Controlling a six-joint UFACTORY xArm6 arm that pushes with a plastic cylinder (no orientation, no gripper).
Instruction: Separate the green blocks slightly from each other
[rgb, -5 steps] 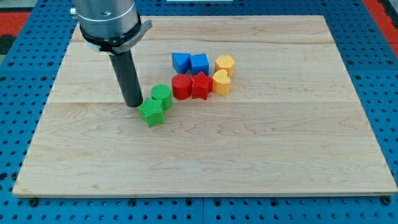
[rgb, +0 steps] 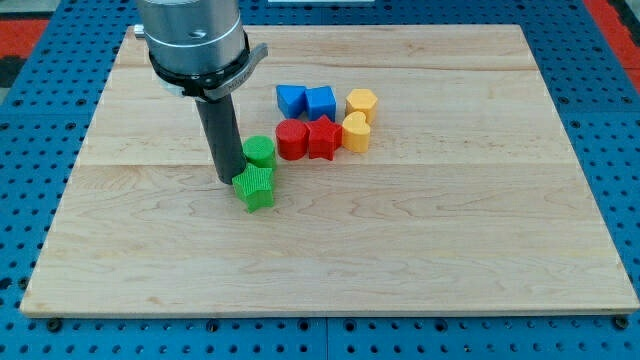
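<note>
— Where is my tip (rgb: 229, 178)?
— Down on the table (rgb: 450, 240), touching the green star (rgb: 255, 186) on its left side, with the green cylinder (rgb: 260, 151) just to the tip's upper right.
— Are the greens apart?
— No, they touch, star below cylinder.
— Jaws?
— None here, only a bare rod.
— Others?
— Red, blue and yellow blocks cluster to the right.
</note>
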